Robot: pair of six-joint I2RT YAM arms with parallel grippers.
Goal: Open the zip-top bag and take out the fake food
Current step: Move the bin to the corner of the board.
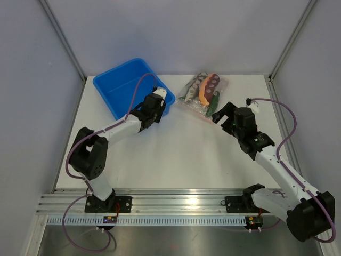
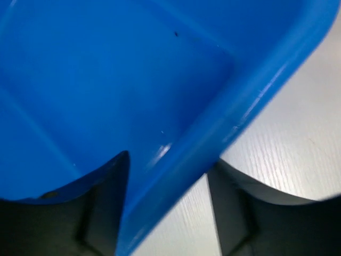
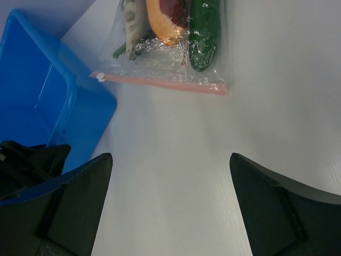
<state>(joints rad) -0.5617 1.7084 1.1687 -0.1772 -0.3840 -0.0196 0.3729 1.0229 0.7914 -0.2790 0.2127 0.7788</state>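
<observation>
The zip-top bag (image 1: 198, 98) lies flat at the back right of the table, clear plastic with its pinkish zip strip (image 3: 160, 82) on the near edge, shut. Inside it are fake food pieces: an orange-tan piece with dark red spots (image 1: 208, 88), a green vegetable (image 3: 205, 32) and a grey fish (image 3: 133, 21). My right gripper (image 1: 220, 112) is open and empty (image 3: 169, 160), just short of the zip strip. My left gripper (image 1: 160, 104) is open, its fingers standing on either side of the blue bin's wall (image 2: 213, 138).
The blue bin (image 1: 128, 85) stands at the back left, with nothing showing inside, its near right corner next to the bag's left end (image 3: 80, 112). Enclosure walls and metal posts border the table. An aluminium rail runs along the near edge.
</observation>
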